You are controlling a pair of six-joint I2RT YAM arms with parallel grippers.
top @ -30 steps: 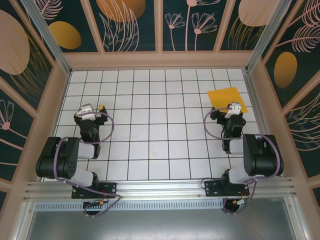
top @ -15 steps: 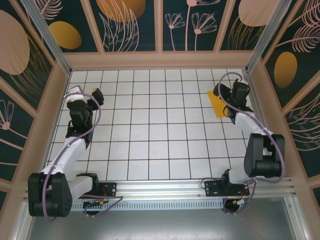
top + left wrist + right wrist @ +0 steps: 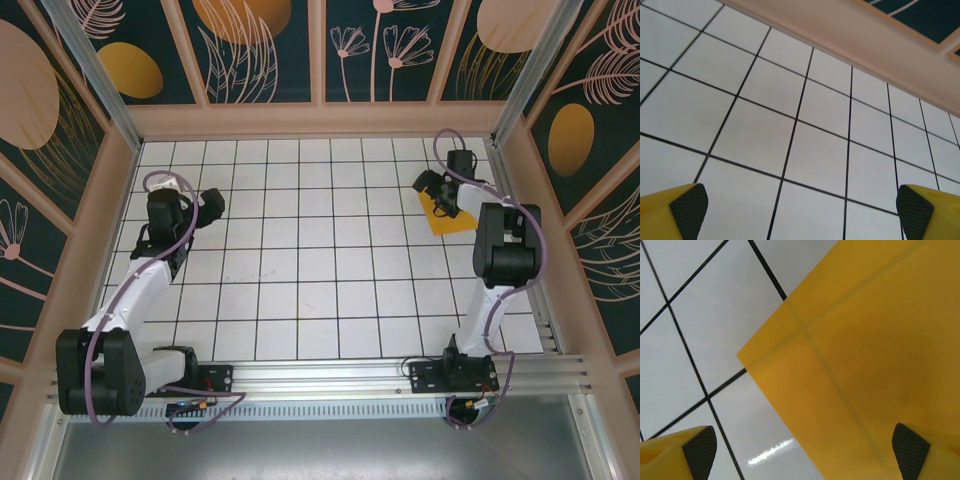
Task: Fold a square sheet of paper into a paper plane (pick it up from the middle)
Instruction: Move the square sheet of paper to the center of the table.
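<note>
**Pick-up step: right gripper poised over the sheet, nothing lifted yet**

The square sheet of paper (image 3: 452, 222) lies flat and unfolded at about 2 o'clock on the white grid table (image 3: 300, 260), close to the right wall. The right gripper (image 3: 440, 196) hangs over the sheet's left side. In the wrist view its jaws stand wide apart, one pad (image 3: 911, 452) above the paper and the other above bare table, gripping nothing. Whether either pad touches the surface I cannot tell. Folding has not started. Though the task asks for a hold at the middle, the next move likely calls for pinching near the sheet's left edge, then shifting the sheet left toward the table's middle. The left gripper (image 3: 207, 204), at 9 o'clock, is fully spread and empty above bare squares.
</note>
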